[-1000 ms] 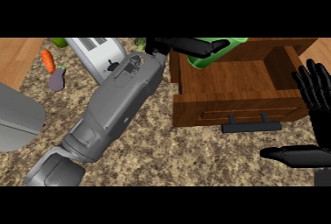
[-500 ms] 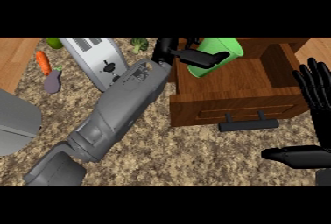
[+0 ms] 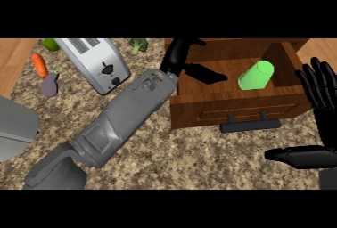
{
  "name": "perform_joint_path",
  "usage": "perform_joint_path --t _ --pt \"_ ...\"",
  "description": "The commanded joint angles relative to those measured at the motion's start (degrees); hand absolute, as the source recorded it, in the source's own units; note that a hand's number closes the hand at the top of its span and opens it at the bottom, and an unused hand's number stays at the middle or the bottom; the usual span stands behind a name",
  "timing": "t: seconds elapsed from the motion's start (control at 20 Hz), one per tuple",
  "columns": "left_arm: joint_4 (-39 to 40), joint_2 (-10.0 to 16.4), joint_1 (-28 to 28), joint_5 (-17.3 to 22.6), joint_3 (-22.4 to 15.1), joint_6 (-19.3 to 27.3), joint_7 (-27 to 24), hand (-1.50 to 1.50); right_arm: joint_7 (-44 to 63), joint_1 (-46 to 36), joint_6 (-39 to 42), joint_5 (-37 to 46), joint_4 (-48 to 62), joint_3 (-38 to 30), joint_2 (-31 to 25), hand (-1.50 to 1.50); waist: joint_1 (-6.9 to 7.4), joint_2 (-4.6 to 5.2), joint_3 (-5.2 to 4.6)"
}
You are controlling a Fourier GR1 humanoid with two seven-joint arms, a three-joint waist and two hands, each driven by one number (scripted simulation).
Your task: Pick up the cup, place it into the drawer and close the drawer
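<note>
Now our left hand (image 3: 179, 57) hovers open-fingered over the drawer (image 3: 237, 109); withdrawing carelessly, we could topple the cup (image 3: 255, 75).

L robot hand (image 3: 178, 55) is letting go of the bright green plastic cup (image 3: 256, 75): fingers straightening, no longer wrapped round it. Cup is now lying tilted inside the open brown wooden drawer (image 3: 217, 109), apart from the hand, further right than before.

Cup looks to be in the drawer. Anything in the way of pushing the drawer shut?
Yes: the left hand reaches over the left wall of the drawer, its fingers inside, apart from the green cup lying there. It likely has to withdraw first. Nothing shows in front of the handle.
</note>
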Motion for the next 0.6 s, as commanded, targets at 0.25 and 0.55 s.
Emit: perform_joint_path --t 0.25,0.55 --pt "-4.29 -0.01 1.17 4.49 -2.39 5.12 -5.33 -1.50 3.58 -1.69 3.54 -8.23 0.20 -0.99 -0.12 -1.50 0.55 -0.04 -0.05" --pt "-5.86 -0.01 -2.99 7.03 0.68 4.64 -6.49 -1.50 2.29 1.10 9.47 -12.90 -1.34 -2.17 -3.10 1.50 2.38 -0.58 -0.04"
